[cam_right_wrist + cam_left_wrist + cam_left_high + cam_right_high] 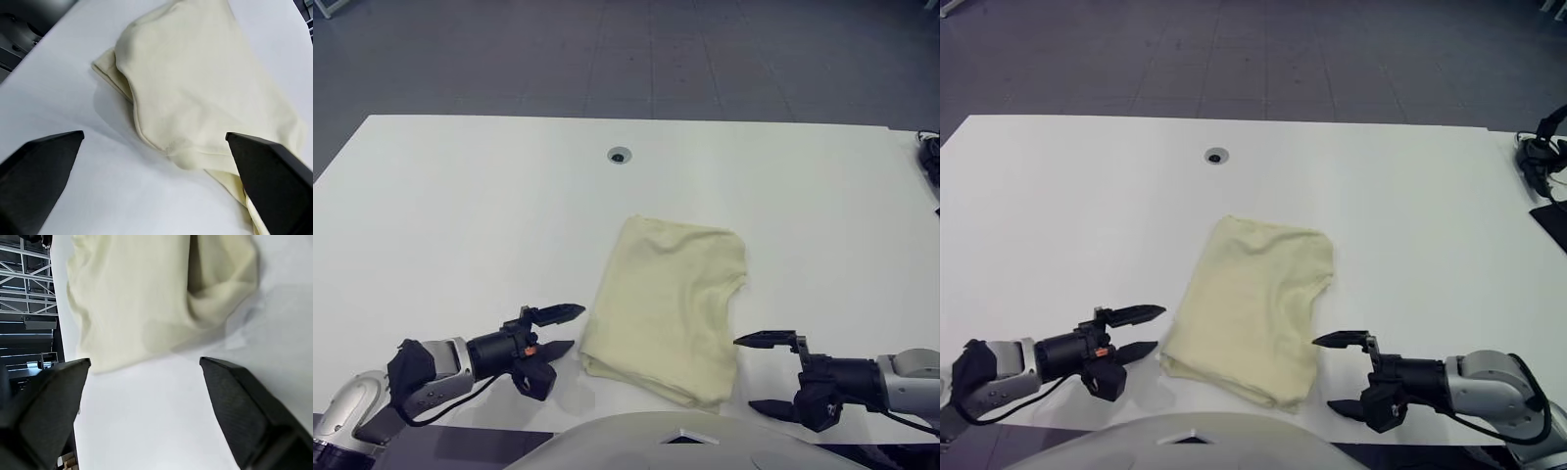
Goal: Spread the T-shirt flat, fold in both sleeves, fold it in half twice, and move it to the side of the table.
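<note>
A pale yellow T-shirt lies folded into a compact upright rectangle on the white table, near the front middle. My left gripper is open just left of the shirt's lower left corner, a small gap apart from it. My right gripper is open to the right of the shirt's lower right corner, holding nothing. The left wrist view shows the T-shirt ahead of its open black fingers. In the right wrist view the folded T-shirt lies beyond the open fingers.
A small round hole sits in the table behind the shirt. Black cables lie at the table's far right edge. Broad bare tabletop stretches to the left and right of the shirt. The front edge runs close under both grippers.
</note>
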Available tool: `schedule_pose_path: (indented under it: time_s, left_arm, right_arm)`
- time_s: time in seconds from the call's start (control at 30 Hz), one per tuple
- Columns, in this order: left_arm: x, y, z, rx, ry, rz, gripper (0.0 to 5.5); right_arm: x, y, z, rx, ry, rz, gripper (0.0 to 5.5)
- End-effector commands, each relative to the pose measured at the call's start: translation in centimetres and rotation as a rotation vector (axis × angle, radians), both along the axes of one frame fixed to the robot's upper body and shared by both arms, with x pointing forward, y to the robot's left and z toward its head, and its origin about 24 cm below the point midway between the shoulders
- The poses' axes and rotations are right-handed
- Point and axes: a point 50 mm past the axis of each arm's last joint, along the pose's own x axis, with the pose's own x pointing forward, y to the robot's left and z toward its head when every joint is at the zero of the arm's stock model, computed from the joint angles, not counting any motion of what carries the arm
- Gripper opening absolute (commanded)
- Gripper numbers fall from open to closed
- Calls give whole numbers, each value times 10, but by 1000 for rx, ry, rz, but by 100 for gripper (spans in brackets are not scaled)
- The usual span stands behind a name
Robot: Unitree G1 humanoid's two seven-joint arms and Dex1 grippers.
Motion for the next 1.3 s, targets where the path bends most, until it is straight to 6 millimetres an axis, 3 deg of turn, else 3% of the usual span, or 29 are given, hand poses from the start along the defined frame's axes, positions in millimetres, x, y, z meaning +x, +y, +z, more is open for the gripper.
schedule_pose_path:
  time_s: [0.03,0.13,0.63,0.9,1.13,1.3]
  left_arm:
    - [-14,-3,-13,52,103,-23,327]
    - [-12,-5,-14,49,96,-33,280]
    - [-15,-8,-20,65,134,-42,16]
    - [-30,-3,-24,83,337,34,12]
    - [-53,2,-18,55,674,120,10]
    - [-65,0,-4,14,882,127,10]
  right_arm:
    - [-3,12,-11,10,-60,89,540]
    - [-3,20,-14,39,-110,134,540]
    - [0,41,-27,86,-172,233,286]
    - [-10,45,-33,146,-53,204,148]
    - [-6,41,-28,165,109,102,32]
    - [2,35,-24,163,234,14,12]
